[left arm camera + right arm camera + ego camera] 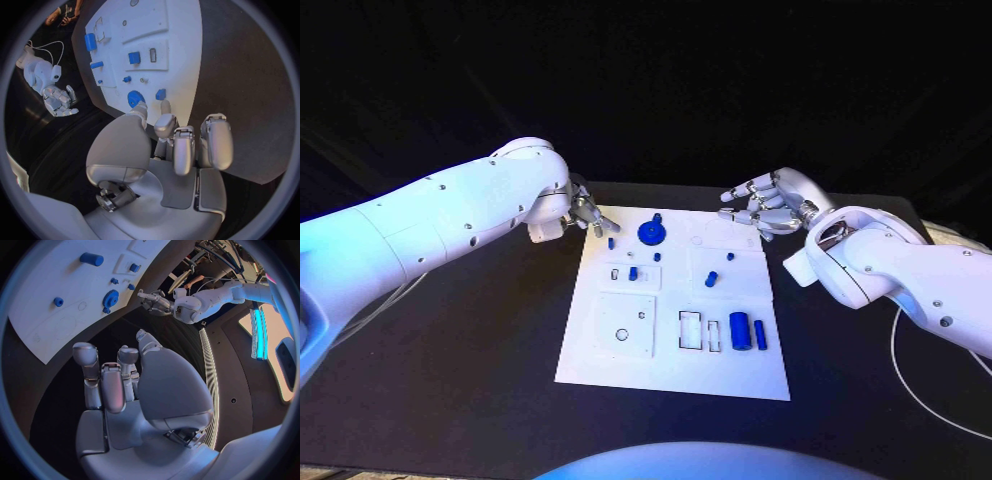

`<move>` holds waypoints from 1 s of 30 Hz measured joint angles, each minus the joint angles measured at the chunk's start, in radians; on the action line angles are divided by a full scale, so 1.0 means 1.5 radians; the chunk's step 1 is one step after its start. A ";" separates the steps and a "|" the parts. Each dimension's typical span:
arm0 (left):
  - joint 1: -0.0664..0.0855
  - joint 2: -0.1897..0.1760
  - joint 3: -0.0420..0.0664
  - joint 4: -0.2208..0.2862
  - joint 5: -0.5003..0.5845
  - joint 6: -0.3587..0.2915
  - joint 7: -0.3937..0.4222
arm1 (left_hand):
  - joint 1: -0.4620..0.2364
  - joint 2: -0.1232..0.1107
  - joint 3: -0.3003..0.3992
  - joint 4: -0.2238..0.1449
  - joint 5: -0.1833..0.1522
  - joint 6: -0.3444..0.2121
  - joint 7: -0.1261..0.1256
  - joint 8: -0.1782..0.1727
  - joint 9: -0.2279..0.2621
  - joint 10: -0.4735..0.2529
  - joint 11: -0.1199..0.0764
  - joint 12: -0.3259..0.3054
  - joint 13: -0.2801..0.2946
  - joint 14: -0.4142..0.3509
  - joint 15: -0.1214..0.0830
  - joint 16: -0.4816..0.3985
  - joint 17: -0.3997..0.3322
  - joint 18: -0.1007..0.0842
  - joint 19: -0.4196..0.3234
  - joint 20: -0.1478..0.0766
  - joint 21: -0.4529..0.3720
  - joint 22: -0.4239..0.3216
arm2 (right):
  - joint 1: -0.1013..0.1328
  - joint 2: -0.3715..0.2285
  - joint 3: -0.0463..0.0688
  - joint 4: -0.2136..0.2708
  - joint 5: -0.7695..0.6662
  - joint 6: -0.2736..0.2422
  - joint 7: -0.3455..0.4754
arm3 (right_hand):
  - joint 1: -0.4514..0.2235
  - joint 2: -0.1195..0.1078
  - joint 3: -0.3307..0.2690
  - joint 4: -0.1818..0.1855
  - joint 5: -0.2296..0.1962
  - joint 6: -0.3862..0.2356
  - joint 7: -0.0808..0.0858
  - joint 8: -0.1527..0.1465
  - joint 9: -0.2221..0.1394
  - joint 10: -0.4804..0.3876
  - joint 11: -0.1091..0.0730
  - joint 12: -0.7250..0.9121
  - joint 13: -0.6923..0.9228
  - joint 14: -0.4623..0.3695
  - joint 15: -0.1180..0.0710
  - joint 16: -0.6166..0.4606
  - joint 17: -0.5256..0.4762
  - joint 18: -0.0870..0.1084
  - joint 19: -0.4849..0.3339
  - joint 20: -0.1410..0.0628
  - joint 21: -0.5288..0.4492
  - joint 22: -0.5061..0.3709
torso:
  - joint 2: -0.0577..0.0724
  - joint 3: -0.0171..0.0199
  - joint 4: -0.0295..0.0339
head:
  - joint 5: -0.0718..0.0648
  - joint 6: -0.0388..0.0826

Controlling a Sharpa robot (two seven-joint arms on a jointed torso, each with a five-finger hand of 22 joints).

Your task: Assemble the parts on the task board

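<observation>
The board (678,300) lies flat on the black table (473,350), a white plate with its long axis running away from the robot, far edge up by the two hands. Left hand (584,217) hovers at the board's far left corner, fingers drawn together and loosely bent, nothing in them; the left wrist view shows the fingertips (185,150) above the dark table just off the board's edge. Right hand (764,203) hangs beyond the board's far right corner, off the plate, fingers spread and lightly curled, empty as well.

On the board: a round blue disc (652,233) near the far edge, lying flat, with a small knob at its rim. Just beside it, toward the left hand, a short blue peg (612,242); I can't tell whether it stands or lies. A tiny blue stud (656,257) sits just nearer than the disc, another blue stud (730,258) to the right of that. In the middle of the board, a blue block (633,273) sits in a small recess, and a slanted blue piece (711,279) lies on the raised panel beside it. At the near right, two blue cylinders lie side by side, both with long axes parallel to the board's long edge: the thicker one (741,331) and the thin one (760,334), next to an open rectangular slot (691,329).

No writing readable on the board.
</observation>
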 measured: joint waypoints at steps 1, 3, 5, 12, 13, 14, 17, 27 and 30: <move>0.000 0.004 -0.001 -0.008 -0.001 0.002 0.001 | 0.000 0.000 -0.003 -0.001 0.000 0.004 -0.001 0.000 -0.001 0.000 0.000 0.000 0.000 0.000 0.000 0.000 0.000 0.000 0.000 0.000 0.000 0.000 | 0.000 0.000 0.000 0.000 0.000 0.000 0.000 | 0.000 0.000 0.000 0.000 0.000 0.000 0.000 0.000 0.000 0.000 0.000 0.000 0.000 0.000 0.000 0.000 0.000 0.000 0.000 0.000 0.000 0.000 | 0.000 -0.0002 0.0000 | 0.000 0.000; 0.000 0.012 -0.004 -0.022 -0.004 0.005 0.003 | 0.000 0.000 -0.006 0.001 0.000 0.006 -0.001 0.000 -0.002 0.000 0.000 0.000 0.002 0.000 0.000 0.000 0.000 0.000 0.000 0.000 0.000 0.000 | 0.000 0.001 0.000 0.000 0.000 0.000 0.000 | 0.000 0.000 0.000 0.000 0.000 0.000 0.000 0.000 0.000 0.000 0.000 0.000 0.000 0.000 0.000 0.000 0.000 0.000 0.000 0.000 0.000 0.000 | 0.000 -0.0003 -0.0004 | 0.001 0.000; 0.000 0.018 -0.005 -0.030 -0.007 0.007 0.005 | -0.003 -0.003 -0.012 0.001 0.000 0.010 -0.002 0.000 -0.003 0.000 0.000 0.002 0.002 0.000 0.000 0.000 0.000 0.000 0.000 0.000 0.000 0.000 | 0.000 0.002 0.000 0.000 0.000 0.000 0.000 | 0.000 0.000 0.000 0.000 0.000 0.000 0.000 0.000 0.000 0.000 0.000 0.000 0.000 0.000 0.000 0.000 0.000 0.000 0.000 0.000 0.000 0.000 | 0.001 -0.0003 -0.0004 | 0.001 0.000; 0.000 0.040 -0.011 -0.058 -0.017 0.015 0.015 | -0.011 -0.005 -0.035 0.002 0.000 0.014 -0.005 0.000 -0.006 0.000 0.000 0.007 0.004 0.000 0.000 0.000 0.000 0.000 0.002 0.002 0.000 0.000 | -0.001 0.005 0.000 -0.002 0.000 0.001 0.001 | 0.000 0.000 0.000 0.000 0.000 0.000 0.000 0.000 0.000 0.000 0.000 0.000 -0.001 0.000 0.000 0.000 -0.001 0.000 0.000 0.000 0.000 0.000 | 0.002 -0.0006 -0.0008 | 0.001 0.000; 0.000 0.043 -0.011 -0.061 -0.019 0.017 0.016 | -0.011 -0.004 -0.035 0.002 0.000 0.015 -0.006 0.000 -0.006 0.000 0.000 0.008 0.005 0.000 0.000 0.000 0.000 0.000 0.002 0.002 0.000 0.000 | -0.001 0.005 0.000 -0.002 0.000 0.001 0.001 | 0.000 0.000 0.000 0.000 0.000 0.000 0.000 0.000 0.000 0.000 0.000 0.000 -0.001 0.000 0.000 0.000 -0.001 0.000 0.000 0.000 0.000 0.000 | 0.002 -0.0007 -0.0008 | 0.001 0.000; 0.000 0.045 -0.012 -0.063 -0.020 0.018 0.017 | -0.011 -0.004 -0.037 0.000 0.000 0.015 -0.006 0.000 -0.006 0.000 0.000 0.008 0.006 0.000 0.000 0.000 0.000 0.000 0.002 0.002 0.000 0.000 | -0.001 0.006 0.000 -0.002 0.000 0.001 0.001 | 0.000 0.000 0.000 0.000 0.000 0.000 0.000 0.000 0.000 0.000 0.000 0.000 -0.001 0.000 0.000 0.000 -0.001 0.000 0.000 0.000 0.000 0.000 | 0.002 -0.0007 -0.0008 | 0.002 0.000; -0.001 0.050 -0.014 -0.069 -0.026 0.022 0.020 | -0.011 -0.004 -0.041 -0.001 0.000 0.020 -0.006 0.004 -0.006 0.003 -0.003 0.011 0.009 0.000 0.000 0.000 0.000 0.000 0.002 0.002 0.000 0.000 | -0.001 0.006 0.000 -0.003 0.000 0.001 0.001 | 0.000 0.000 0.000 0.000 0.000 0.000 0.000 0.000 0.000 0.000 0.000 0.000 -0.001 0.000 0.000 0.000 -0.001 0.000 0.000 0.000 0.000 0.000 | 0.002 -0.0007 -0.0008 | 0.002 0.000; -0.003 0.059 -0.016 -0.082 -0.037 0.036 0.025 | 0.004 0.011 -0.049 -0.005 0.000 0.028 -0.009 0.012 -0.005 0.005 -0.005 0.016 0.012 0.000 0.000 0.000 0.000 0.000 0.006 -0.002 0.005 0.000 | -0.002 0.008 0.000 -0.004 0.001 0.002 0.001 | 0.000 0.000 0.000 0.000 0.000 0.000 0.000 0.000 0.000 0.000 0.000 0.000 -0.001 0.000 0.000 0.000 -0.001 0.000 0.000 0.000 0.000 0.000 | 0.002 0.0001 -0.0009 | 0.001 -0.004; -0.004 0.061 -0.017 -0.085 -0.039 0.038 0.025 | 0.008 0.016 -0.049 -0.005 0.000 0.031 -0.012 0.012 -0.004 0.007 -0.007 0.016 0.012 0.000 0.000 0.000 0.000 0.000 0.007 -0.003 0.005 0.000 | -0.002 0.009 0.000 -0.004 0.001 0.003 0.001 | 0.000 0.000 0.000 0.000 0.000 0.000 0.000 0.000 0.000 0.001 0.001 0.000 -0.001 0.000 0.000 0.000 -0.001 0.000 0.000 0.000 0.000 0.000 | 0.002 0.0001 -0.0010 | 0.001 -0.004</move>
